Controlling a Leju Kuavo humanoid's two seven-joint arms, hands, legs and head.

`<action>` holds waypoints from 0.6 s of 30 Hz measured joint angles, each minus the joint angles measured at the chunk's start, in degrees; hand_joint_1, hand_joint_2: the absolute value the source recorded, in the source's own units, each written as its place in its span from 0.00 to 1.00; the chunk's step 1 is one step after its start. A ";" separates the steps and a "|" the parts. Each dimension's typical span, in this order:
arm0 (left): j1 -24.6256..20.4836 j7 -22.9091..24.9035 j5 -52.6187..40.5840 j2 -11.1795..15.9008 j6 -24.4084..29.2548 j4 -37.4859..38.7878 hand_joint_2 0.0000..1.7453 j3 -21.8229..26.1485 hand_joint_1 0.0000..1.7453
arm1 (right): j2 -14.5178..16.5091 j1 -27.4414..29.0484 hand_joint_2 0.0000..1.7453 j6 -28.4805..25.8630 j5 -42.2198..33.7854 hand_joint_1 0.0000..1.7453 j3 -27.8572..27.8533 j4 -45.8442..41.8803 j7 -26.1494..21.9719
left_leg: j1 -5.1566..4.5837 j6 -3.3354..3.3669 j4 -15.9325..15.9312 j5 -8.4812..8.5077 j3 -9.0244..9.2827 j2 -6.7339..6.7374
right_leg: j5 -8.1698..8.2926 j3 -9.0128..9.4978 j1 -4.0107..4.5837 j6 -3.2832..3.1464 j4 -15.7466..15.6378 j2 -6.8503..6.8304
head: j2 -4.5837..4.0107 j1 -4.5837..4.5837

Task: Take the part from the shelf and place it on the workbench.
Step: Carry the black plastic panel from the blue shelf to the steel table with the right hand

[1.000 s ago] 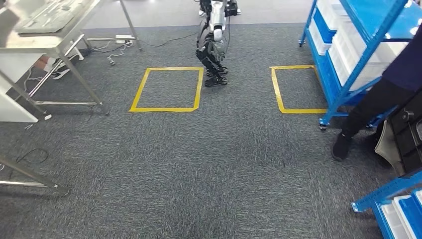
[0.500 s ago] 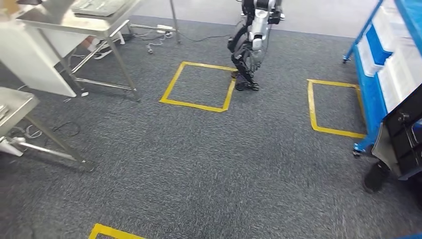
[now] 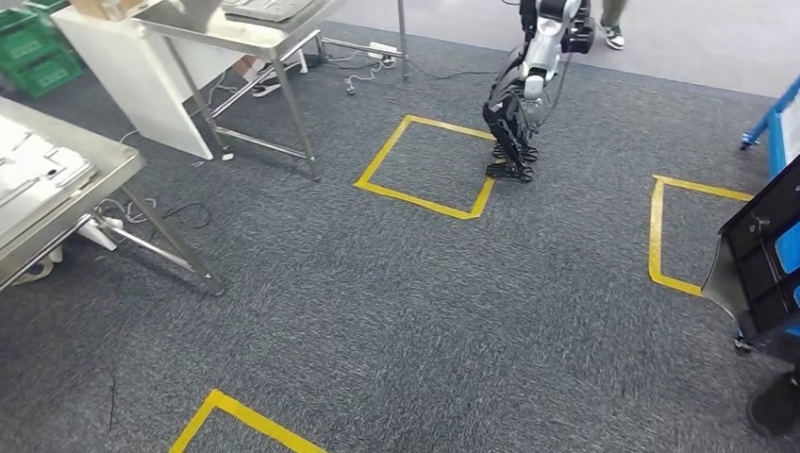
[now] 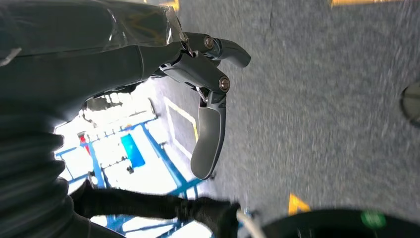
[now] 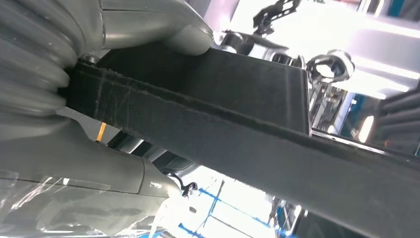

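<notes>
Two hands concern us. Our right hand [image 5: 124, 163] clasps the part [image 5: 237, 129], a flat black tray-like panel; its thumb lies across one face and the palm backs the other, a clamp that, we judge, keeps the slab from swinging while we walk. In the head view the part [image 3: 755, 255] hangs at our right side, tilted, clear of the carpet [image 3: 425, 311]. We judge it is carried edge-on so that it stays close to the body.

Our left hand [image 4: 208, 99] holds nothing: its fingers are loosely spread and the thumb points away from the palm. It hangs above the floor, presumably kept free for balance or for steadying the part later.

With the part already off the shelf, we judge the task to be in its carrying stage. Placement on the workbench [image 3: 47, 189], the steel table at our left, is not yet done. A second steel table [image 3: 245, 28] stands farther off, with cables under it.

The floor is dark grey carpet marked with yellow tape squares [image 3: 429, 165]. Another robot [image 3: 528, 85] stands at the corner of one square. A person's foot [image 3: 613, 36] shows beyond it. Green crates [image 3: 33, 47] sit at the far left, and a blue rack [image 3: 769, 123] edges the right.
</notes>
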 joint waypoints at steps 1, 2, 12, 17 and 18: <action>-0.04 0.00 0.03 0.00 0.01 0.00 1.00 0.00 0.00 | 0.00 0.02 1.00 0.00 0.01 1.00 -0.01 -0.01 -0.03 | -0.51 0.53 -5.32 1.97 2.84 1.47 | -0.03 0.24 0.00 -0.02 -0.13 -0.65 | 0.00 -0.01; -0.14 0.00 0.08 0.03 0.02 0.00 1.00 0.00 0.00 | 0.01 0.06 1.00 -0.01 0.02 1.00 -0.03 -0.01 -0.06 | -0.98 0.91 -10.01 3.50 5.35 3.12 | -0.13 0.49 0.02 0.08 -0.29 -1.32 | 0.00 -0.01; -0.30 0.38 0.32 0.28 0.10 0.07 1.00 0.00 0.00 | 0.36 1.27 1.00 0.13 0.62 1.00 -0.39 -0.74 -0.18 | -0.75 1.85 -16.99 6.72 9.70 -0.20 | -8.33 -6.55 -0.33 1.81 15.83 3.22 | 0.00 0.05; -0.24 0.33 0.34 -0.22 -0.01 0.08 1.00 0.00 0.00 | 0.59 1.63 1.00 0.61 0.78 1.00 -0.19 -0.81 -0.29 | 0.18 0.52 -16.18 5.44 10.56 -5.07 | -0.27 -3.17 -1.15 3.22 4.97 6.54 | 0.00 0.08; -0.28 0.29 0.36 -0.28 -0.03 0.08 1.00 0.00 0.00 | 0.66 1.54 1.00 0.77 0.88 1.00 -0.09 -0.81 -0.37 | 0.27 0.13 -16.00 5.06 10.52 -5.90 | 0.99 -1.62 -1.39 3.21 1.59 8.06 | 0.00 0.09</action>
